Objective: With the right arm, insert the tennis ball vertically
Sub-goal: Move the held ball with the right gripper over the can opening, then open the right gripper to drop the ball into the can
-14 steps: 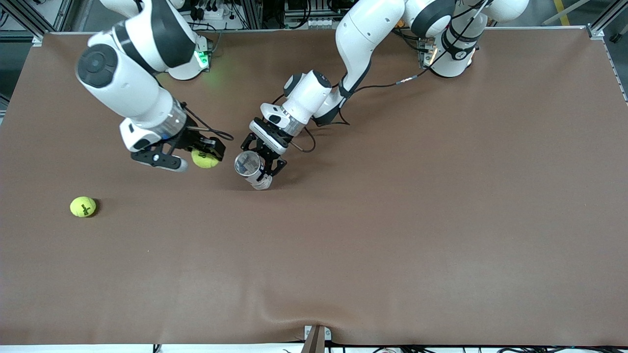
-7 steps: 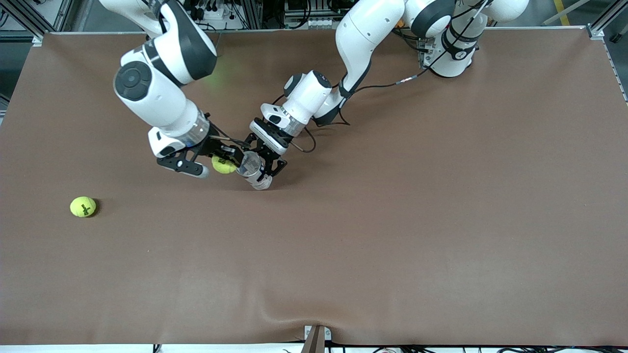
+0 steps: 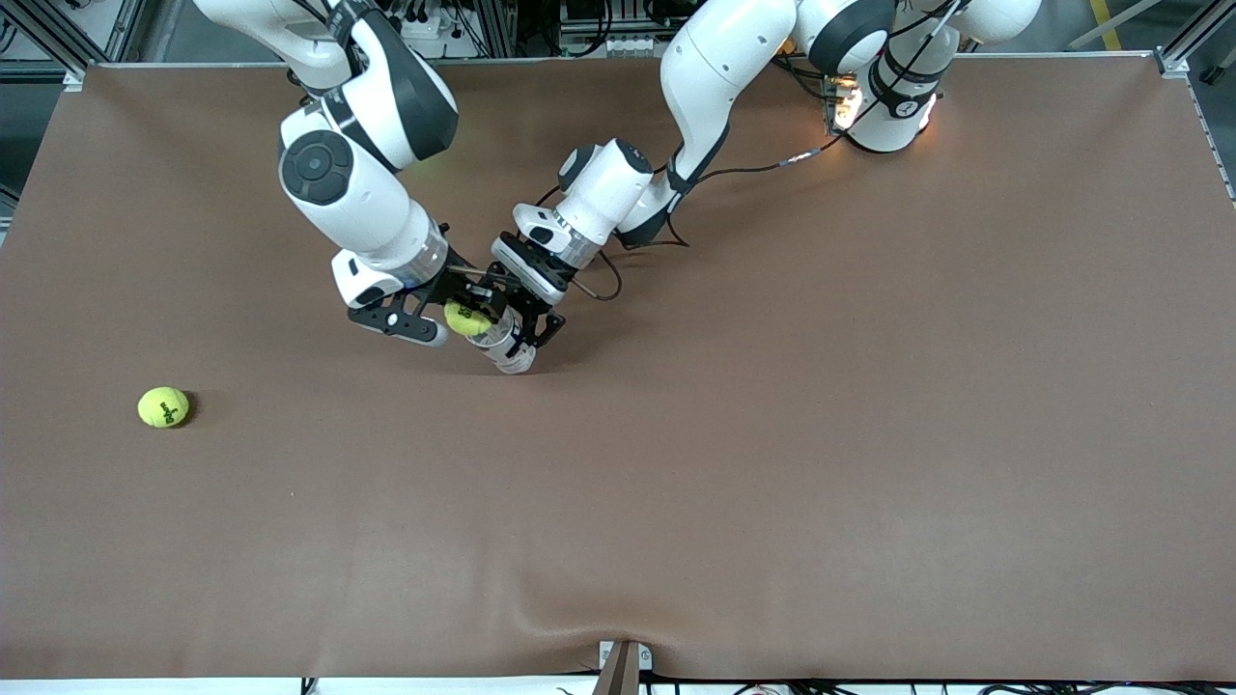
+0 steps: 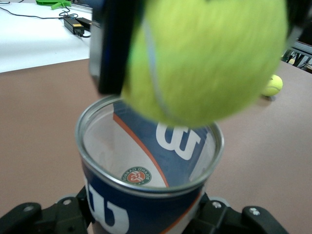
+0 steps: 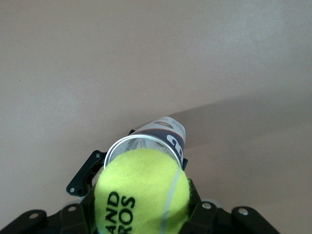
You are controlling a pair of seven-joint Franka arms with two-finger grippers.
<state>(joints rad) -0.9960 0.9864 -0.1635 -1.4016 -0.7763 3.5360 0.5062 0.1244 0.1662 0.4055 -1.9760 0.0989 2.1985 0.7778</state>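
My right gripper (image 3: 465,318) is shut on a yellow tennis ball (image 3: 468,319) and holds it right over the open mouth of a clear ball can (image 3: 504,346) with a blue and white label. My left gripper (image 3: 519,331) is shut on the can and holds it tilted, mouth up. In the left wrist view the ball (image 4: 204,58) hangs just above the can's rim (image 4: 146,187), with a right finger (image 4: 113,46) beside it. In the right wrist view the ball (image 5: 141,192) covers most of the can's mouth (image 5: 148,141).
A second tennis ball (image 3: 164,406) lies on the brown table (image 3: 772,434) toward the right arm's end, nearer to the front camera than the can. It also shows in the left wrist view (image 4: 272,85). A black cable (image 3: 603,280) loops by the left wrist.
My right arm has carried the ball sideways toward the left arm's end, from beside the can to over its mouth. The left arm and the can have not moved.
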